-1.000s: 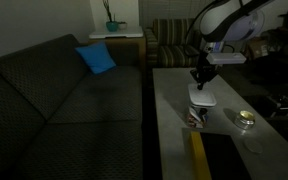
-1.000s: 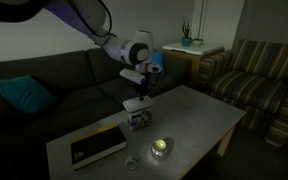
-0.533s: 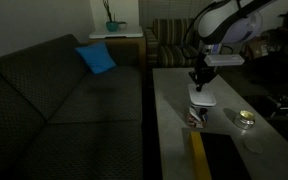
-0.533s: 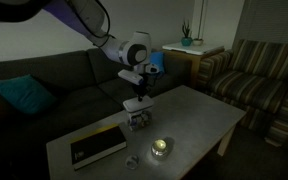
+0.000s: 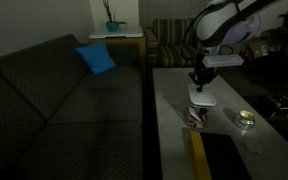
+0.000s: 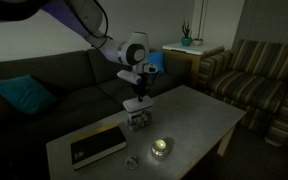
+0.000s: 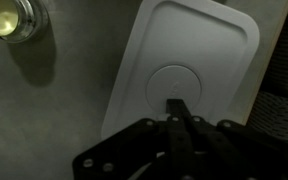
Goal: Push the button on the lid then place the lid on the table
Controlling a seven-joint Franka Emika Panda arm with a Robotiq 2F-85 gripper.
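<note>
The white rounded-rectangular lid (image 7: 189, 60) sits on a small container (image 5: 197, 114) on the pale grey table (image 5: 174, 90); it also shows in both exterior views (image 5: 202, 99) (image 6: 137, 104). Its round button (image 7: 169, 88) lies in the lid's middle. My gripper (image 7: 180, 106) is shut, fingers pressed together, with the tips over the button's lower part, just above the lid (image 5: 200, 84) (image 6: 139, 92). Whether the tips touch the button I cannot tell.
A small round shiny glass container (image 7: 12, 18) (image 5: 246, 119) (image 6: 161, 148) stands on the table beside the lid. A black book with a yellow stripe (image 6: 94, 146) lies at one table end. A dark sofa (image 5: 64, 100) runs along the table; a striped armchair (image 6: 254, 75) stands beyond.
The gripper has come down very slightly towards the lid; the lid and container have not moved.
</note>
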